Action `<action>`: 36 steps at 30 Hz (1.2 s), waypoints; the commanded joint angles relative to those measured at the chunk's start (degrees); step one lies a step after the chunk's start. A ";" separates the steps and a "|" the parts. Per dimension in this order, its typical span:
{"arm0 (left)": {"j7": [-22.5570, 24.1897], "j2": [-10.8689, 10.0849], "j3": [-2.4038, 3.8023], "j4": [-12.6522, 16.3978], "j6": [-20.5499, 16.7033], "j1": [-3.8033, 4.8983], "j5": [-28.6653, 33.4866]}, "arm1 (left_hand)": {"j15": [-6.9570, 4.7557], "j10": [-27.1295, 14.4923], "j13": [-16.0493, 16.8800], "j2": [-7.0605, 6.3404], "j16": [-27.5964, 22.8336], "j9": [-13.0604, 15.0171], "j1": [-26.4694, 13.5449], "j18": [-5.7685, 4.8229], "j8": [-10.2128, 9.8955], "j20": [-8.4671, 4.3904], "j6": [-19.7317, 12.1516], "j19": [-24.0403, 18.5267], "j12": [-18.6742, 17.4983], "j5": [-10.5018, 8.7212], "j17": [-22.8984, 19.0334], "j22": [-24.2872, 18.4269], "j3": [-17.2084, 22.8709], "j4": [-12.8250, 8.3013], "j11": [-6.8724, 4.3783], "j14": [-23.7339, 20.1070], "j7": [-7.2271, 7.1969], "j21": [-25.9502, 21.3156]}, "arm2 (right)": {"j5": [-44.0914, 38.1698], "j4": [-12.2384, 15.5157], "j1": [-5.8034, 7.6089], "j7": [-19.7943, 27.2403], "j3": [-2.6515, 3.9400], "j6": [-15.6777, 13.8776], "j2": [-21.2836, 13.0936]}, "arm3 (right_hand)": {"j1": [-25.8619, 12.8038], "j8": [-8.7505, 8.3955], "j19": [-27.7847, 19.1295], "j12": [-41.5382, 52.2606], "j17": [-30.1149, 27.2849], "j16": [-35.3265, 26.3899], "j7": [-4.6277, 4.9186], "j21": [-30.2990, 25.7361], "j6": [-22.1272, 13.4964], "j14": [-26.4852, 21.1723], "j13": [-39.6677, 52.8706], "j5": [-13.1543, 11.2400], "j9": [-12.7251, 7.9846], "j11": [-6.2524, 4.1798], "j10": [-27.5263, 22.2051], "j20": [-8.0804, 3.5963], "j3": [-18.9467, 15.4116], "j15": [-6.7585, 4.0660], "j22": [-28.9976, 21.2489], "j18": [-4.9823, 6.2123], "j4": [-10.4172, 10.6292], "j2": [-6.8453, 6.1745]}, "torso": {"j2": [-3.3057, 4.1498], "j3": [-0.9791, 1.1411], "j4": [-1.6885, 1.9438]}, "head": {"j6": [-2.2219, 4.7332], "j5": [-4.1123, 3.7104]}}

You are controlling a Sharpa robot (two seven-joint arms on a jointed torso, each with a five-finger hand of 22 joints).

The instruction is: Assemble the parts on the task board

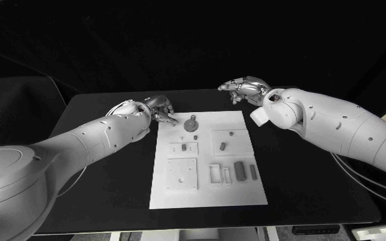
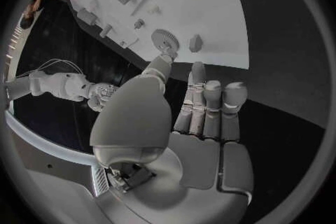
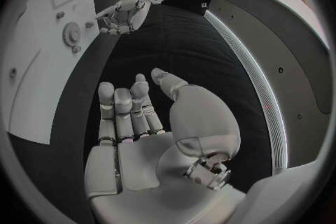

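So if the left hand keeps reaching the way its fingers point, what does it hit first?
Most likely the small grey part beside the round gear-like one at the far end of the task board. The left hand sits just beside it, fingertips aimed there but not yet touching.

Grey parts (image 1: 239,169) lie scattered on the white task board (image 1: 205,195), mid-table.

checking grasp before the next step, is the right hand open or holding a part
Open. The right hand hovers over the bare black table with fingers extended and apart, palm empty, off the board.
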 commanded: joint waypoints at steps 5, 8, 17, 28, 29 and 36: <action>-7.02 0.81 0.05 0.13 -0.46 0.08 -0.61 | -0.46 0.49 0.50 1.51 0.38 0.78 -8.09 6.13 1.16 -0.13 3.24 1.23 0.38 -0.05 -0.09 -0.25 -2.59 6.04 -0.47 1.01 -0.17 0.36 | -0.35 0.23 0.01 0.34 0.03 0.55 0.00 | -0.15 0.27 -0.29 0.23 0.07 0.32 0.32 5.92 -0.26 -0.09 0.05 -0.16 0.01 -0.06 -0.49 -0.04 0.06 -0.24 -0.03 0.14 -0.17 -0.37 | -0.22 0.09 0.08 | -0.09 -0.07; -8.43 1.15 0.05 -0.02 2.45 0.07 -1.51 | -0.49 0.54 0.51 1.36 0.44 0.81 -8.23 6.16 1.19 -0.14 3.33 1.29 0.41 -0.06 -0.07 -0.24 -2.67 6.07 -0.49 1.08 -0.18 0.40 | -0.36 0.12 0.01 0.36 0.03 0.56 0.17 | -0.16 0.27 -0.29 0.23 0.07 0.32 0.32 5.92 -0.26 -0.10 0.05 -0.16 0.01 -0.06 -0.49 -0.04 0.06 -0.24 -0.03 0.14 -0.17 -0.37 | -0.20 0.06 0.07 | -0.01 -0.12; -6.86 0.97 0.05 0.05 4.22 0.07 -7.37 | -0.28 -2.41 0.68 -0.67 1.92 -0.71 6.76 6.43 -1.95 -0.03 -2.79 1.04 -0.23 0.12 0.77 0.11 2.59 -1.16 0.37 -0.77 -1.22 1.42 | -0.41 0.27 0.02 0.33 0.03 0.54 0.11 | -0.17 0.28 -0.29 0.24 0.07 0.32 0.32 5.92 -0.27 -0.10 0.06 -0.16 0.01 -0.06 -0.50 -0.04 0.06 -0.24 -0.03 0.14 -0.17 -0.38 | -0.13 0.08 0.01 | 0.02 -0.16; -5.34 1.04 0.04 -0.58 5.04 0.07 -10.87 | 0.27 -4.08 0.74 -1.34 2.31 -1.49 11.38 6.02 -2.22 0.15 -6.27 0.37 -0.37 0.19 0.84 0.29 4.48 -4.76 0.32 -1.64 -3.02 1.82 | -0.47 0.54 0.02 0.32 0.04 0.52 0.10 | -0.18 0.28 -0.30 0.25 0.07 0.32 0.32 5.93 -0.27 -0.10 0.06 -0.16 0.01 -0.06 -0.51 -0.05 0.07 -0.24 -0.03 0.14 -0.17 -0.39 | -0.01 0.04 -0.01 | -0.26 -0.43; -5.28 1.02 0.04 -0.59 5.13 0.07 -10.87 | 0.28 -4.12 0.74 -1.33 2.31 -1.51 11.47 6.01 -2.23 0.16 -6.35 0.36 -0.37 0.20 0.84 0.29 4.55 -4.82 0.32 -1.66 -3.06 1.83 | -0.47 0.53 0.02 0.33 0.04 0.48 0.11 | -0.19 0.28 -0.30 0.25 0.07 0.32 0.32 5.93 -0.27 -0.10 0.06 -0.16 0.01 -0.06 -0.51 -0.05 0.07 -0.24 -0.03 0.14 -0.17 -0.39 | -0.05 0.03 0.00 | -0.30 -0.47; -4.31 1.22 0.04 -0.69 6.07 0.08 -10.85 | 0.48 -4.39 0.78 -0.72 2.38 -1.44 12.03 5.89 -1.80 0.21 -6.06 0.35 -0.32 0.33 0.83 0.35 5.51 -4.98 -0.09 -1.76 -3.27 1.96 | -0.47 0.69 0.05 0.33 0.04 0.41 0.17 | -0.19 0.29 -0.30 0.25 0.08 0.33 0.32 5.93 -0.28 -0.10 0.06 -0.16 0.01 -0.05 -0.51 -0.05 0.07 -0.24 -0.03 0.14 -0.18 -0.39 | -0.11 0.03 -0.03 | -0.47 -0.67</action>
